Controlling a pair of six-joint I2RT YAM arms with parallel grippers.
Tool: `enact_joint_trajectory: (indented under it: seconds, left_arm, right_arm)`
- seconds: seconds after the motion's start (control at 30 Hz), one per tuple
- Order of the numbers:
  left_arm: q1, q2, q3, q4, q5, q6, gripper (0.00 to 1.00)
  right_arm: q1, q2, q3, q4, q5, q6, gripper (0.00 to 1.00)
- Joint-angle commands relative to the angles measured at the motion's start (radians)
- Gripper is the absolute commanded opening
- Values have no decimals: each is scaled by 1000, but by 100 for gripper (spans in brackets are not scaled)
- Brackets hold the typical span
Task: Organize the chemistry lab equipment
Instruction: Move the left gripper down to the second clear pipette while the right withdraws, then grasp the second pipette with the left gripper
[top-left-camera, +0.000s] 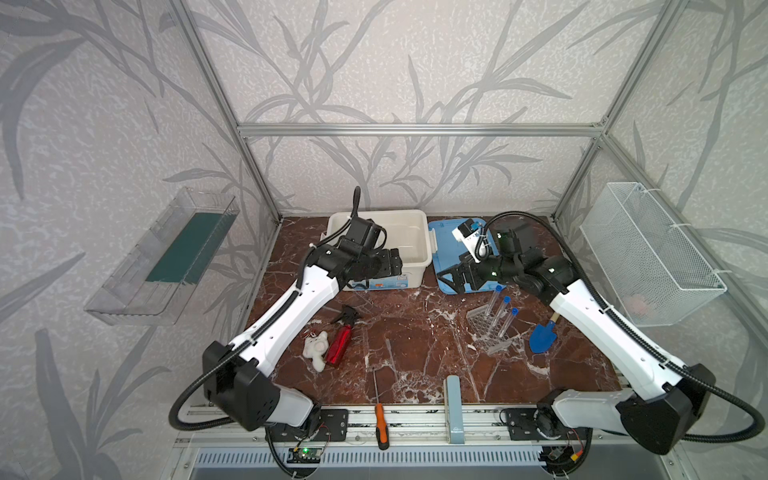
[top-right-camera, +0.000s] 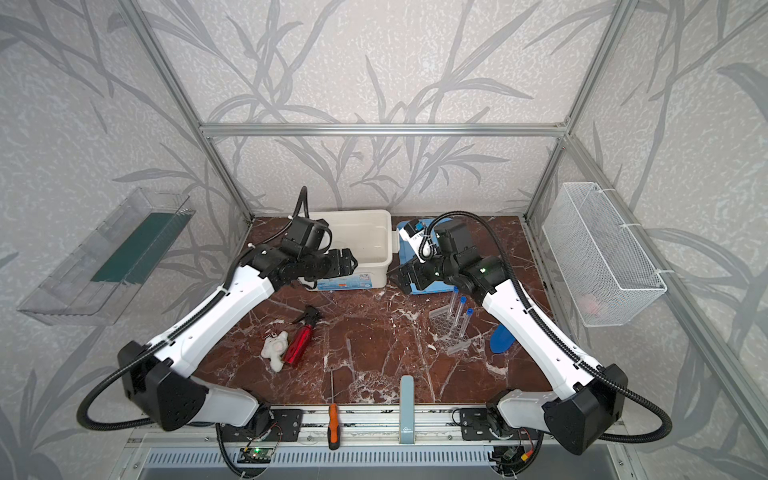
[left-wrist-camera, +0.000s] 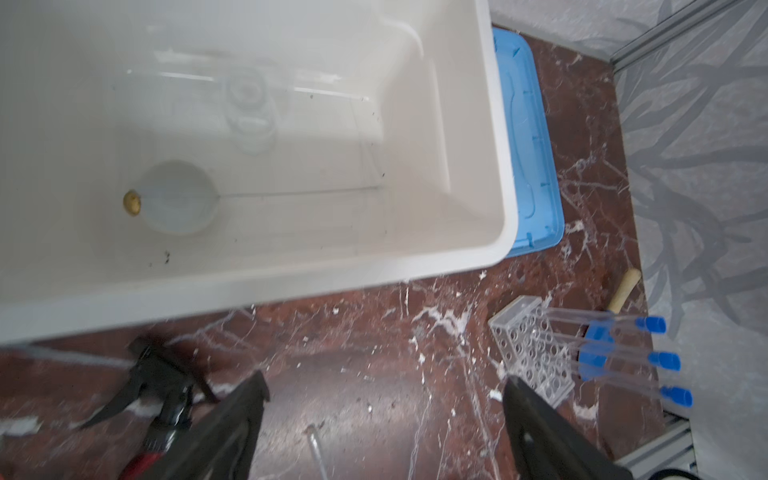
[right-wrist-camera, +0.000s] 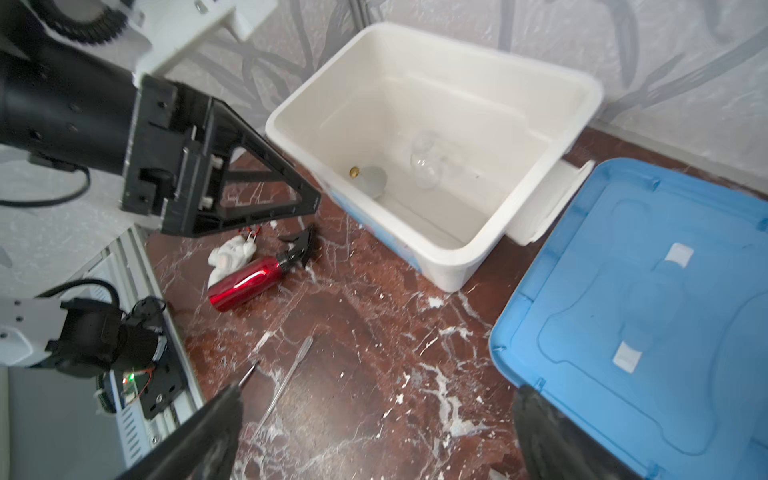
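Three blue-capped tubes (top-left-camera: 500, 313) stand slanted in the clear holed rack (top-left-camera: 490, 334) on the table's right; the left wrist view shows them (left-wrist-camera: 648, 359) too. A clear glass jar (right-wrist-camera: 424, 162) and a small frosted round flask (right-wrist-camera: 372, 180) lie inside the white bin (top-left-camera: 429, 245). One thin clear dropper (right-wrist-camera: 286, 374) lies on the marble mid-table. My left gripper (top-left-camera: 391, 264) hovers open and empty over the middle of the bin's front edge. Over the blue lid's front edge, my right gripper (top-left-camera: 453, 278) is open and empty.
A red spray bottle (top-left-camera: 338, 343) and a white figurine (top-left-camera: 316, 349) lie at the left. An orange-handled screwdriver (top-left-camera: 380, 424) and a grey block (top-left-camera: 454, 405) sit at the front edge. A blue scoop (top-left-camera: 542, 336) lies right of the rack. The blue lid (right-wrist-camera: 644, 311) lies beside the bin.
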Motion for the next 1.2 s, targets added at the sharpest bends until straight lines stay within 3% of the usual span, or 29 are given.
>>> enact_joint_trajectory:
  seconds: [0.0,0.17,0.47,0.73,1.17]
  left_arm:
    - [-31,-91,-122,-27,-49,-76,84]
    - [-123,-115,-299,20,-119,-238,70]
    - [-253,-41,-554,263,-148,-552,56]
    - [-266,-1,-618,327,-180,-597,47]
    - [-284,144,-573,324,-189,-588,34]
  right_arm:
    - [67,-34,-71,3,70,-18,99]
    - [132,-41,-180,95,96,26,99]
    - [136,-55,-249,149,115,60,100]
    - [154,-46,-320,197,43,60,99]
    - [164,-44,-326,186,104,27,99]
